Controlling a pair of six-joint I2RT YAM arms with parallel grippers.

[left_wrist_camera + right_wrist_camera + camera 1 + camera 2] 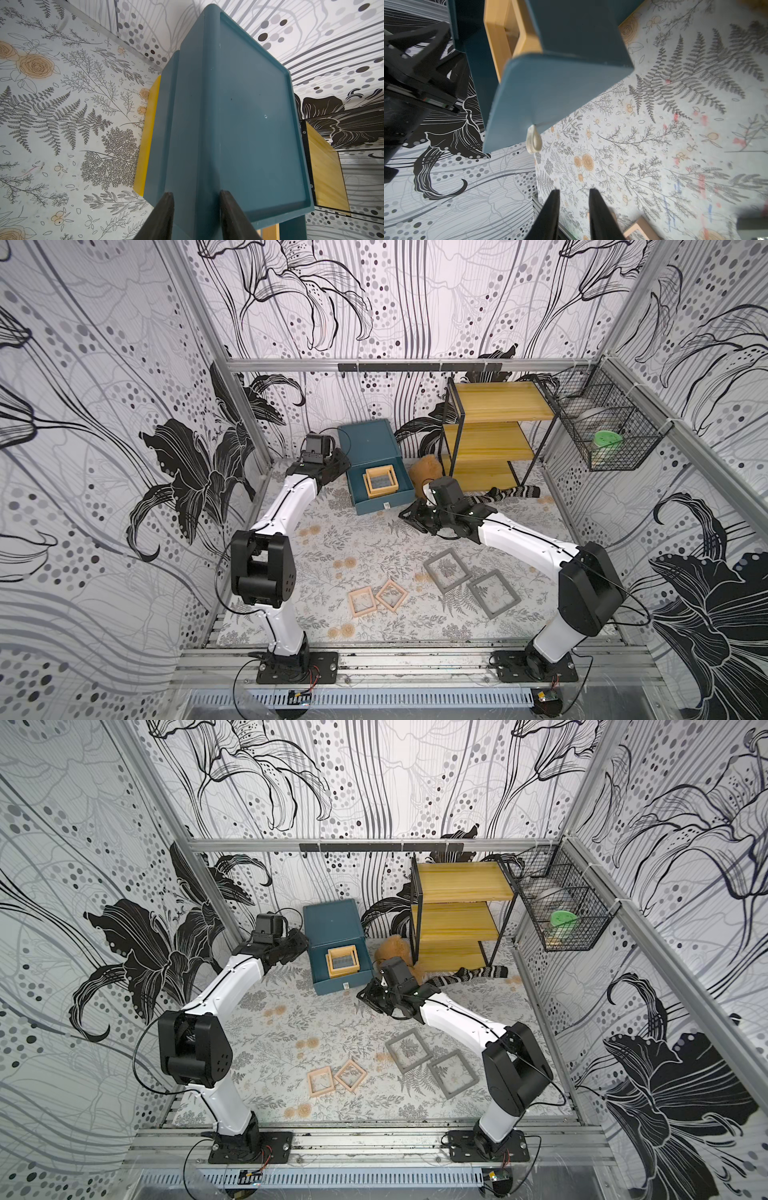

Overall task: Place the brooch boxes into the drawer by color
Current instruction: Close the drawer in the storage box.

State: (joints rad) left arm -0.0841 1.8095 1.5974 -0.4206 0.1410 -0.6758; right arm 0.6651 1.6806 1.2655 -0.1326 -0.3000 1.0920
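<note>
Bright, even, diffuse light fills both top views; shadows on the bench (332, 543) are soft and faint. Wide-angle perspective splays the corner posts (203, 323) outward. In the right wrist view the drawer (550, 93) and its knob (534, 139) look blurred.

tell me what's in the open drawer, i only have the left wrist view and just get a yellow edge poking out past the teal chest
Observer: Two yellow-tan square frame boxes lie stacked, slightly offset, in the pulled-out top drawer of the dark teal chest.
Operator: ok where's the right gripper
Observer: The right gripper is just off the drawer's front, near its pale knob, open with nothing in it.
Operator: what's left outside
Observer: Two grey square frame boxes and two smaller pale pinkish-wood frame boxes lie flat on the floral mat, nearer the arm bases.
</note>
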